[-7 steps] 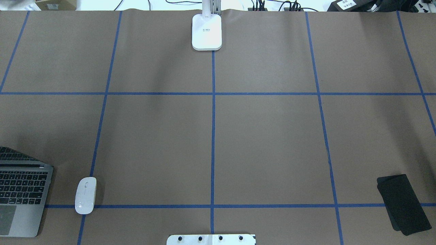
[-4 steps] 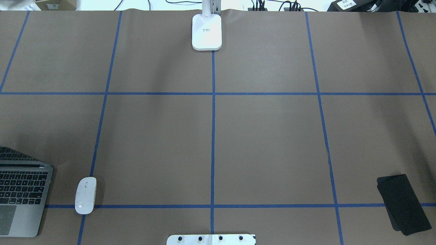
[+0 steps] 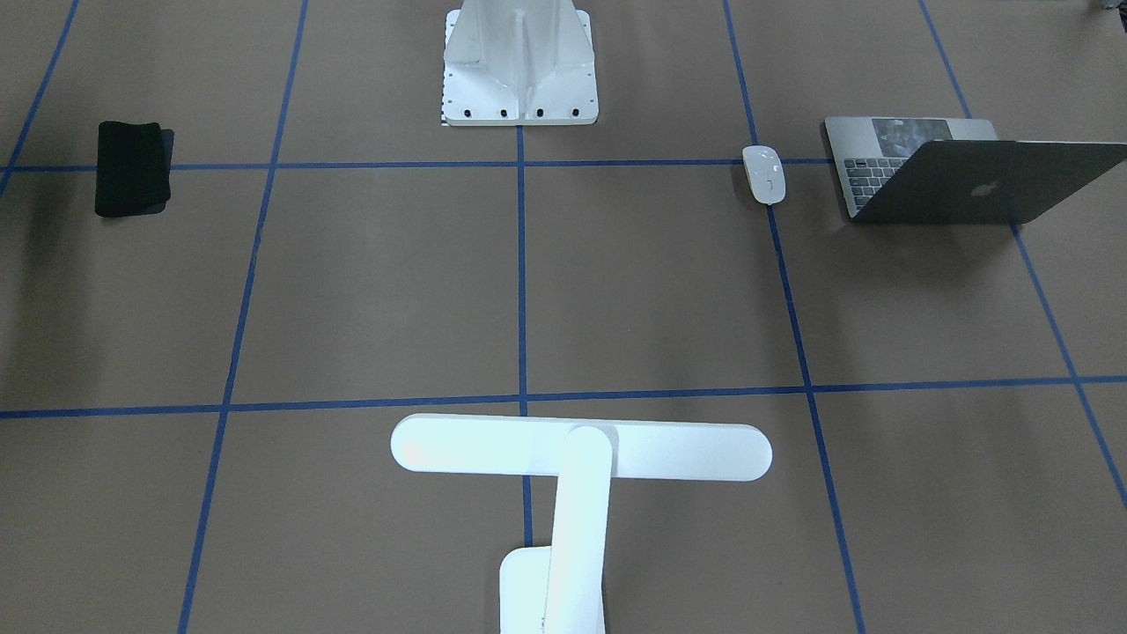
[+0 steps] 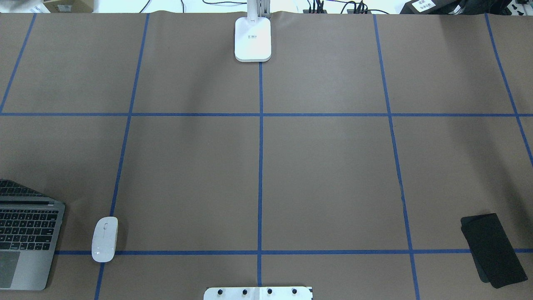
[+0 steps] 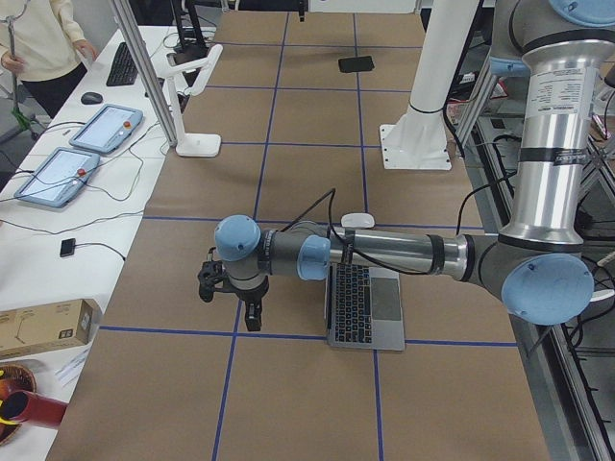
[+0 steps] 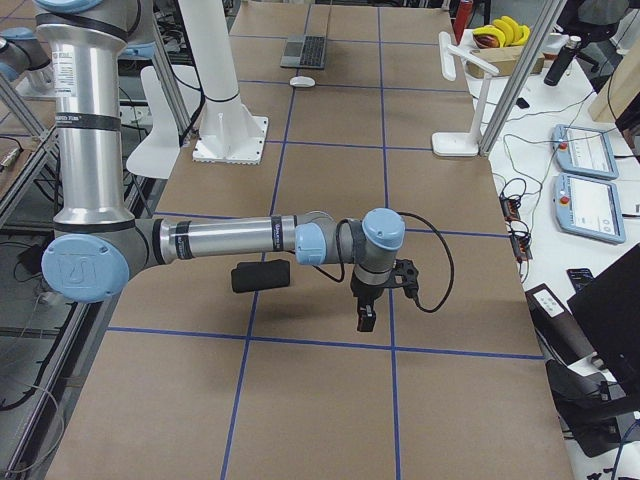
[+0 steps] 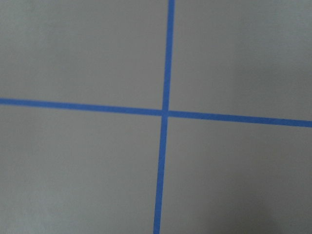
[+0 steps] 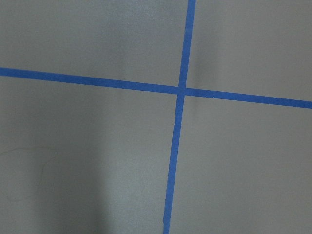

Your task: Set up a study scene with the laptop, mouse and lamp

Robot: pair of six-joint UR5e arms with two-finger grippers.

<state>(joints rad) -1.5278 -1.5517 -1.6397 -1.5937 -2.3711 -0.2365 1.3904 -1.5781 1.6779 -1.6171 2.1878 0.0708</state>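
Laptop [image 4: 29,237] and mouse [image 4: 104,239] are sitting at eight o'clock, lamp [image 4: 252,39] at twelve, seemingly unarranged; whether left gripper [image 5: 252,319] or right gripper [image 6: 365,322] is open, I cannot tell.

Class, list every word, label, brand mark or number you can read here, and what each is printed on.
No words or numbers can be read.
Apple logo, a sign without letters: on the lid of the laptop.
Grey print on the base of the lamp: too small to read.
Laptop key legends: too small to read.
White label on the dark box beyond the table: blurred.
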